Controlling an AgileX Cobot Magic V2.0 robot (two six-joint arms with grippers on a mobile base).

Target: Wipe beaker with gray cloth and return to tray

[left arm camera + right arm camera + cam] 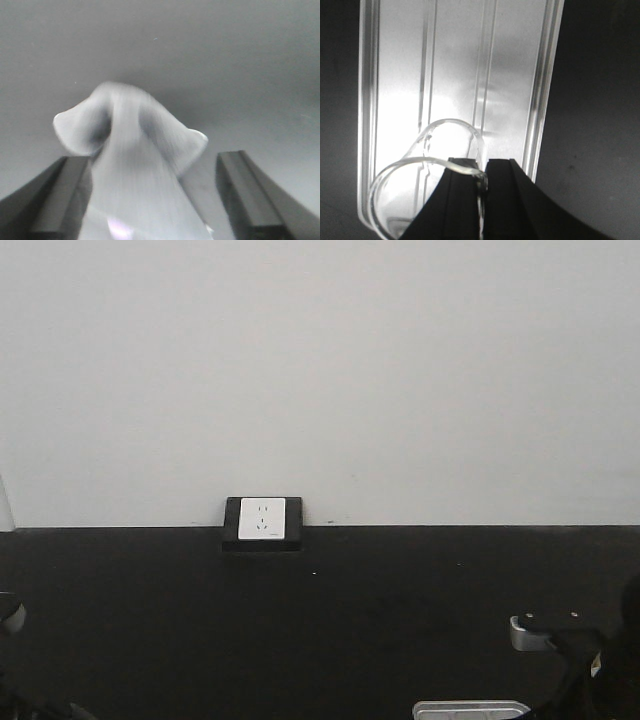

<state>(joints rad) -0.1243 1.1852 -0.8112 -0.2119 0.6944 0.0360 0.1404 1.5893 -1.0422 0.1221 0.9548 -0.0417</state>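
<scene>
In the right wrist view my right gripper (482,167) is shut on the wall of the clear glass beaker (425,161), pinching it just below the rim. The beaker hangs over the near end of the silver metal tray (395,75). In the left wrist view the grey cloth (135,165) rises in a blurred, crumpled peak between the fingers of my left gripper (155,200). The jaws stand wide apart. The cloth touches the left finger (65,195), and bare surface shows between it and the right finger (245,195). In the front view, only the tray's rim (470,708) shows at the bottom edge.
The work surface is black (320,620) and ends at a white wall with a wall socket (263,520). Part of the right arm (540,632) shows at the lower right and part of the left arm (10,615) at the lower left.
</scene>
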